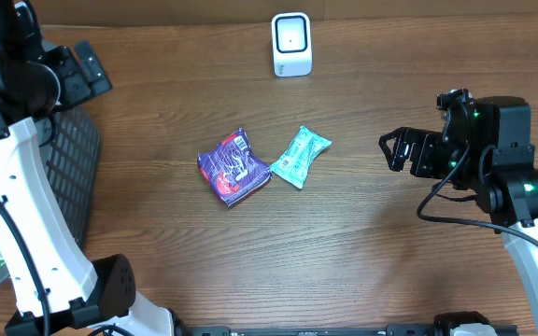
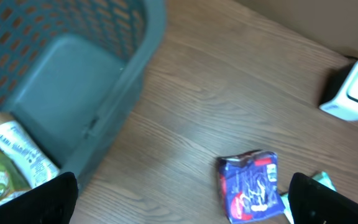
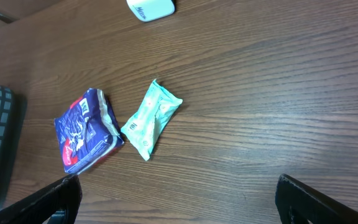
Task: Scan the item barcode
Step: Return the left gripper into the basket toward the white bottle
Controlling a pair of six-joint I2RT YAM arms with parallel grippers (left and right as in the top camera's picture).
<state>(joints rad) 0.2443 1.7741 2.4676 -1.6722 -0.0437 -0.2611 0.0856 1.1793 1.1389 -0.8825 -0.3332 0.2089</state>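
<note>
The tabletop (image 1: 362, 252) is showing a brown wood grain, and both packets are lying near its middle. The purple packet (image 1: 234, 167) is glossy and crumpled, with red and white print. The green packet (image 1: 300, 157), pale and slim with crimped ends, is lying just beside it on the right, and their corners are seeming to touch. The scanner (image 1: 291, 44), a small white rounded box, is standing well apart at the far edge. The left pincer (image 1: 92, 70) is hanging spread and empty near the basket (image 1: 75, 154), a dark plastic one with a perforated wall. A bottle (image 2: 22, 151) is lying inside it, partly cut off. The right pincer (image 1: 388, 151) is also standing spread, holding nothing. The print on the packets is too small to make out a barcode.
</note>
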